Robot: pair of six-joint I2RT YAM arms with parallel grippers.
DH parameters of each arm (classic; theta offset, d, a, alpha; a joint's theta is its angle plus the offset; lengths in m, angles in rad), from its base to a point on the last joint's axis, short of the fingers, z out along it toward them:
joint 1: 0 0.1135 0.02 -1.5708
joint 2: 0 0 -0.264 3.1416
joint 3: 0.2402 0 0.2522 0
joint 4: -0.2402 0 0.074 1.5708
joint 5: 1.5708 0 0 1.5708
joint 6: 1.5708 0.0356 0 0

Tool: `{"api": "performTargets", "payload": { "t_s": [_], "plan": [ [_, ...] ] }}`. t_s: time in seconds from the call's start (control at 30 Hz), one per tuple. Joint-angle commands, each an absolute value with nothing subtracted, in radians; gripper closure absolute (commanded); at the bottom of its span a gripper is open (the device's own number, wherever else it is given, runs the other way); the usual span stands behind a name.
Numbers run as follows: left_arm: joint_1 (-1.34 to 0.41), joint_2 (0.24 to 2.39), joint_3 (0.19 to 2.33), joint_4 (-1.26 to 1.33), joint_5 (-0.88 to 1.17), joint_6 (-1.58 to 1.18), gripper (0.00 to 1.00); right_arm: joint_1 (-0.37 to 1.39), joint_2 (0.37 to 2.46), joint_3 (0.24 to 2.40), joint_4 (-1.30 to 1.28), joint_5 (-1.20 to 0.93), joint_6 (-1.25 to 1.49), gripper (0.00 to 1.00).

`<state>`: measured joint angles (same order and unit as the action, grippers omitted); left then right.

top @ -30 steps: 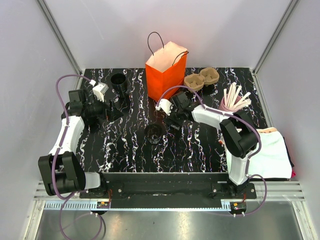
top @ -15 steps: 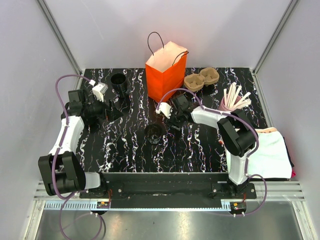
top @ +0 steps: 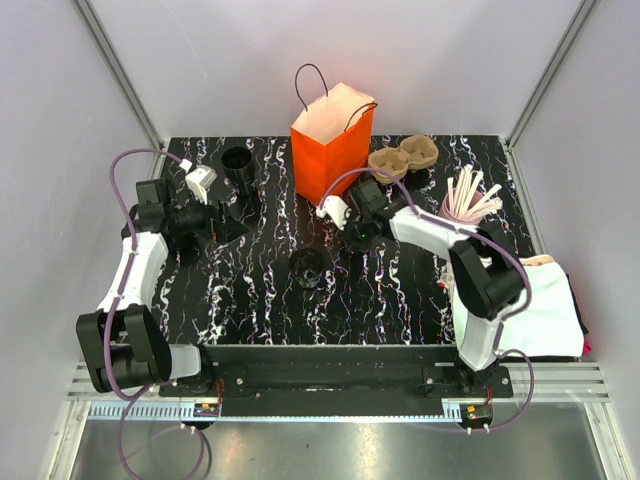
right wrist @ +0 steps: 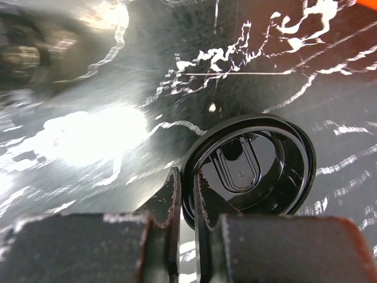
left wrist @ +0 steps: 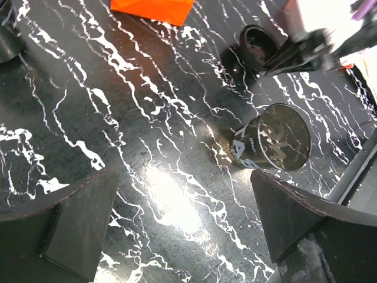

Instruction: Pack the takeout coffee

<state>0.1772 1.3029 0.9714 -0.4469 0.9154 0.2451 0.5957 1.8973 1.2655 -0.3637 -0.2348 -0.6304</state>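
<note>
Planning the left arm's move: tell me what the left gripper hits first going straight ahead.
The left gripper likely meets bare table first; the black cup stands off to one side of that line. Depth is unclear.

Open tabletop [top: 250, 290] surrounds the middle cup [top: 306, 268]. The bag [top: 330, 150] and tray [top: 403, 158] wall the back; the right gripper [right wrist: 186, 180], pinching the lid [right wrist: 247, 162], stands before the bag.
</note>
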Motion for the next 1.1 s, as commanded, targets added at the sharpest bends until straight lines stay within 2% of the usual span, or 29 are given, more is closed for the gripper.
{"api": "performTargets", "payload": {
  "t_s": [0.0,0.17,0.3,0.37,0.4,0.5,0.67,1.07],
  "plan": [
    [0.172,1.266,1.034,-0.446,1.018,0.311,0.01,0.561,1.697,1.345,-0.483,-0.418,-0.545,0.99],
    [0.123,1.261,1.132,-0.526,1.071,0.448,0.01,0.482,1.548,1.478,-0.615,-0.72,-0.433,1.0],
    [0.115,1.305,1.233,-0.531,1.286,0.492,0.01,0.434,1.509,1.592,-0.692,-1.085,-0.338,1.0],
    [0.101,1.356,1.29,-0.515,1.423,0.502,0.01,0.425,1.512,1.636,-0.687,-1.204,-0.259,1.0],
    [0.092,1.373,1.307,-0.514,1.451,0.512,0.01,0.425,1.514,1.647,-0.68,-1.314,-0.238,1.0],
    [0.023,1.414,1.342,-0.515,1.483,0.557,0.01,0.425,1.526,1.646,-0.541,-1.461,-0.057,1.0],
    [-0.063,1.431,1.361,-0.518,1.632,0.661,0.01,0.429,1.529,1.595,-0.351,-1.578,0.178,1.0],
    [-0.282,1.451,1.43,-0.617,1.684,0.818,0.01,0.506,1.555,1.588,-0.345,-1.611,0.181,1.0]
  ]
}}
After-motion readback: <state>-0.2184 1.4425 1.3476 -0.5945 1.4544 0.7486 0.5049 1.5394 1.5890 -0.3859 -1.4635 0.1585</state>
